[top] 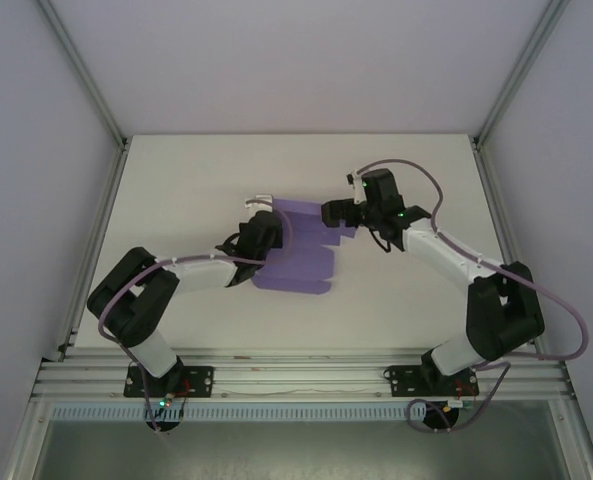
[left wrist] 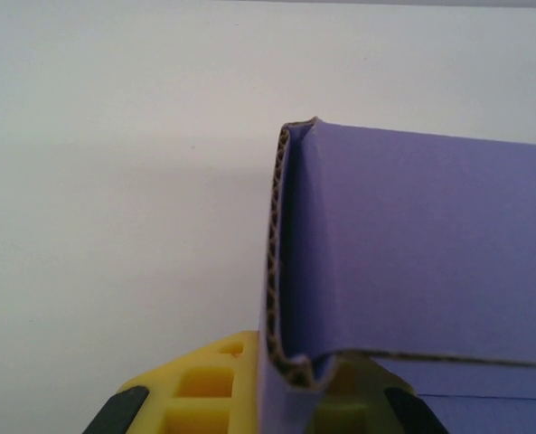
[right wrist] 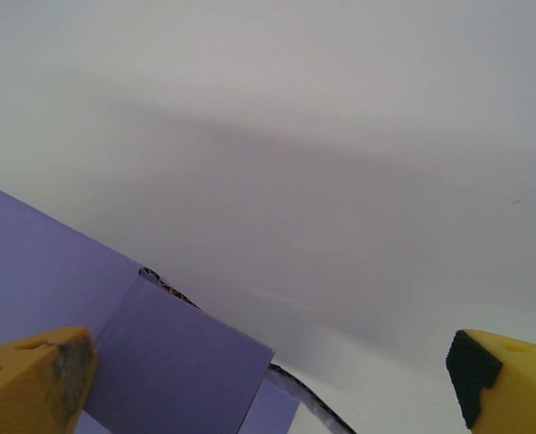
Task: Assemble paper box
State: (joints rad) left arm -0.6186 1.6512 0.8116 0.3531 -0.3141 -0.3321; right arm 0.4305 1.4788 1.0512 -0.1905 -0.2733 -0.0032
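Note:
The purple paper box lies partly folded in the middle of the white table, one flap raised along its left side. My left gripper sits at that left edge. In the left wrist view its yellow fingers are shut on the upright corrugated flap of the paper box. My right gripper hovers at the sheet's far right corner. Its yellow fingers stand wide open, with a purple flap of the paper box below them near the left finger, not pinched.
The white table is bounded by grey walls and aluminium posts at the left and right. An aluminium rail runs along the near edge, where both arm bases are bolted. Cables loop beside the right arm.

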